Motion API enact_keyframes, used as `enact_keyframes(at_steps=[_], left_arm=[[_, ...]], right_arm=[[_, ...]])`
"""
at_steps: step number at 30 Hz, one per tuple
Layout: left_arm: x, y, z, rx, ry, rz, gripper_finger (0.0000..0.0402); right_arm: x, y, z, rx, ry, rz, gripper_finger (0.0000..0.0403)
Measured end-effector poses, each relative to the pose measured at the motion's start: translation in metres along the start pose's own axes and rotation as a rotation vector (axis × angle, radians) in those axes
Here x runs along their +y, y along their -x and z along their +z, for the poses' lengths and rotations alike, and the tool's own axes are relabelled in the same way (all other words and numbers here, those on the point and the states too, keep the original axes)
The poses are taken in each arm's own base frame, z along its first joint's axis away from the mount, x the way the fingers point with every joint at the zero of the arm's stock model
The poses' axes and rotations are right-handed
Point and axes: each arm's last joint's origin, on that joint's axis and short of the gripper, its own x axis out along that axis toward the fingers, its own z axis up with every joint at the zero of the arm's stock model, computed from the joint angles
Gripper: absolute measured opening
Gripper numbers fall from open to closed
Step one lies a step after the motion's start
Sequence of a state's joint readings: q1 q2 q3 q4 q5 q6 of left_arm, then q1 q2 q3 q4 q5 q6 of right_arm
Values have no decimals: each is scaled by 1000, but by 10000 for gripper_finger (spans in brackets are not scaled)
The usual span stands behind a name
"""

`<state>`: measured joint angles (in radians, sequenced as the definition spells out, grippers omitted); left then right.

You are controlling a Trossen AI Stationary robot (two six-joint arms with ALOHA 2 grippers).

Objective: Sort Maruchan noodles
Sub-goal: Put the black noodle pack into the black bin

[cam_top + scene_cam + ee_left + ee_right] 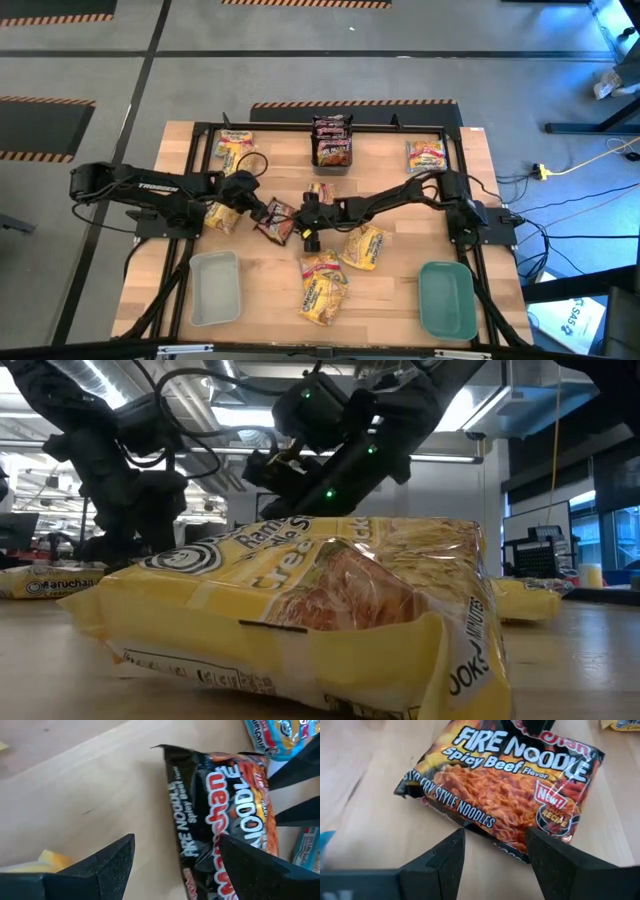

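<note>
Left claw [262, 208] at table centre, fingers spread wide, empty, one finger [112, 865] on bare wood just beside the dark noodle packet [277, 222]. Packet lies flat between my two claws (label reads Fire Noodle, spicy beef). Right claw [303, 212] just right of it, fingers parted, gripping nothing. Yellow packets [322, 285] lie near the table's front edge, between grey tray [214, 290] and teal tray [446, 300].

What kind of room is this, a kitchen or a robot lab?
Most likely a robot lab or workshop, not a kitchen. The wooden table stands on a grey floor with striped hazard tape, cables trail beside it, and exposed ceiling ducts run overhead.
</note>
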<state>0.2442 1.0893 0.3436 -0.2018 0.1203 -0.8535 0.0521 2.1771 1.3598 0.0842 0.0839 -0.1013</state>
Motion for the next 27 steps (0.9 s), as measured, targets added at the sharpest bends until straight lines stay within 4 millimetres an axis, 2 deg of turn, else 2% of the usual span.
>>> enact_keyframes(at_steps=[8, 15, 23, 27], left_arm=[[-10, -3, 4, 3, -10, -132, 283], [-13, -3, 4, 65, 54, -211, 283], [-6, -3, -2, 116, 76, -126, 283], [-4, -3, -3, 78, 100, -67, 283]], right_arm=[[-1, -2, -2, 10, 12, -46, 207], [-2, -3, -3, 15, 18, -80, 207], [-2, -6, -4, 9, 32, -90, 207], [-2, -6, -4, 7, 32, -90, 207]])
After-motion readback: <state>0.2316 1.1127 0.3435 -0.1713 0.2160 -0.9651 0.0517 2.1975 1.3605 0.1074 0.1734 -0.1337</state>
